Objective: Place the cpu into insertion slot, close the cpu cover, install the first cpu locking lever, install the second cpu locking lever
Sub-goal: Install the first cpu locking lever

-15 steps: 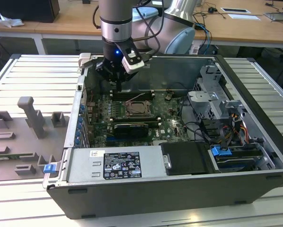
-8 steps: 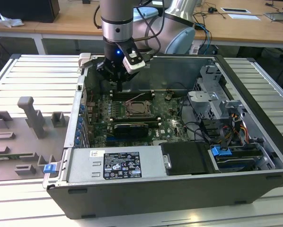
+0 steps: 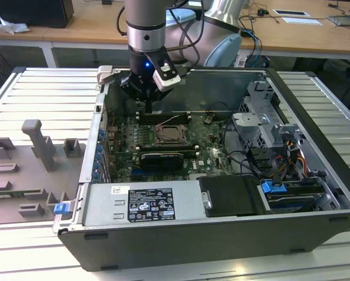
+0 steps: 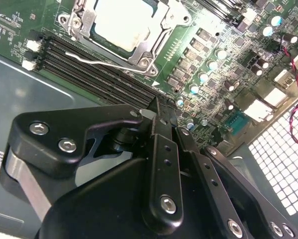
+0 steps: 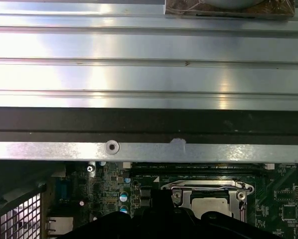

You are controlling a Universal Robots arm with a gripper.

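1. Nearest the second wrist camera: gripper [image 4: 161,113], fingers drawn together at the tips, nothing held between them. Hanging over the green motherboard [image 4: 14,30] inside the open computer case [image 3: 181,246], touching no part.
2. Just beyond the fingertips: long black memory slots [image 4: 89,69], running alongside the socket. No part of the job; probably brittle, so best left unbumped.
3. Next out: a locking lever [image 4: 101,61], thin silvery wire sticking out from the socket's corner over the memory slots, with a bent handle at one end. Raised and free, not hooked under its catch. Judged springy, stiff and slick on its round surface. Best pushed close to the bent handle, for most leverage and least risk of slipping off.
4. Then the cpu cover [image 4: 158,39]: silvery frame lying flat, closed down around the chip. Thin sheet metal, likely light and rigid, free to swing on its hinge alone. To be pressed on the frame bars, never through the opening.
5. Within that opening: the cpu [image 4: 126,20], pale metal top facing up, seated level in the insertion slot [image 3: 162,130], well apart from the gripper. Judged light, stiff and smooth-topped, yet fragile at the underside contacts. To be taken by opposite edges only, never from above. For now boxed in by the cover, with no edge open to a grip.
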